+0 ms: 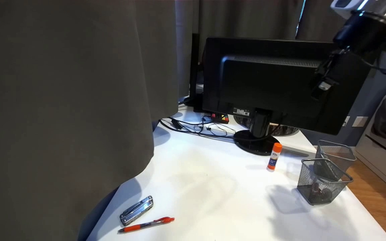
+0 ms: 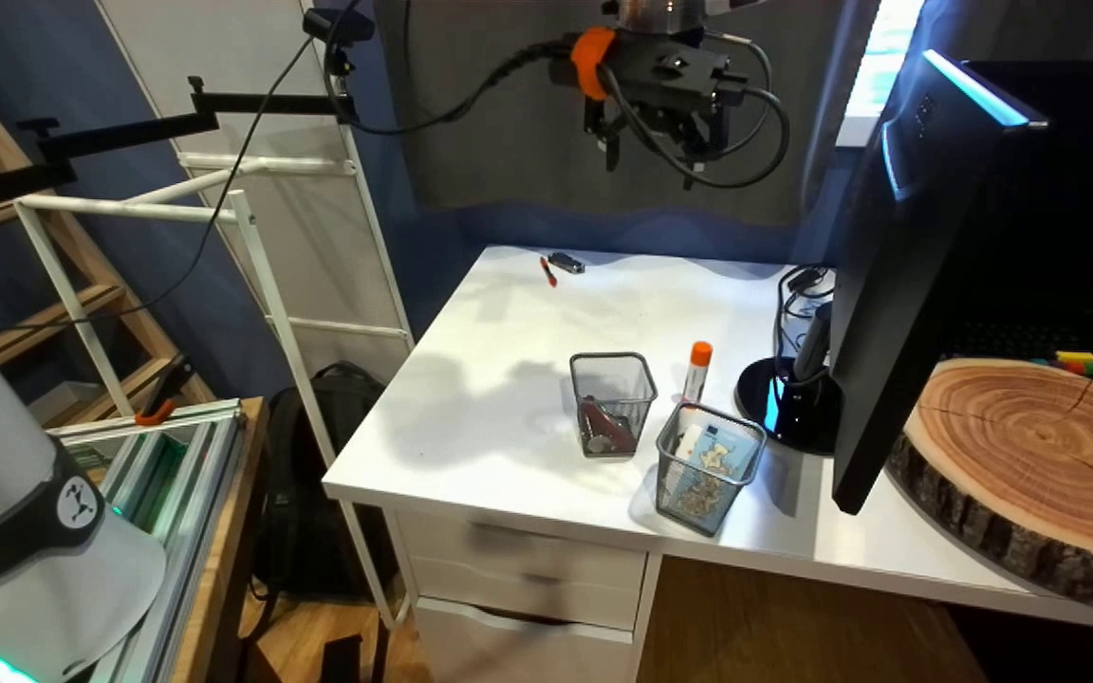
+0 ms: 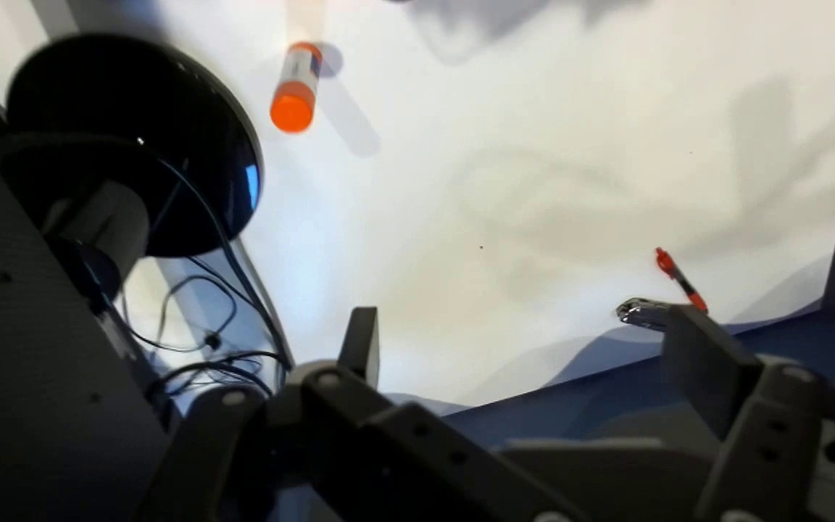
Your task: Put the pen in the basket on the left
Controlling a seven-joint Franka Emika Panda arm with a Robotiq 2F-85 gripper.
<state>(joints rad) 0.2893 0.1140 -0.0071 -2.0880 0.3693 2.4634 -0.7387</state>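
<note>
The thin red-orange pen (image 1: 146, 225) lies flat on the white desk beside a silver multi-tool. It also shows in an exterior view (image 2: 548, 273) and in the wrist view (image 3: 680, 279), where the right finger meets its lower end. The left basket (image 2: 630, 408), grey wire mesh, stands upright with dark red-brown items inside; it is the nearer one in an exterior view (image 1: 308, 182). My gripper (image 3: 533, 348) is open, with nothing between its fingers. It hangs high above the desk in both exterior views (image 2: 651, 166) (image 1: 322, 88), well apart from the pen and basket.
A second mesh basket (image 2: 698, 503) holding a blue map-like card stands beside the left one. An orange-capped glue stick (image 2: 697, 372) stands near both. The multi-tool (image 1: 136, 210) lies close to the pen. A black monitor (image 1: 266, 83) with cables and a wood slab (image 2: 1040, 436) occupy one side.
</note>
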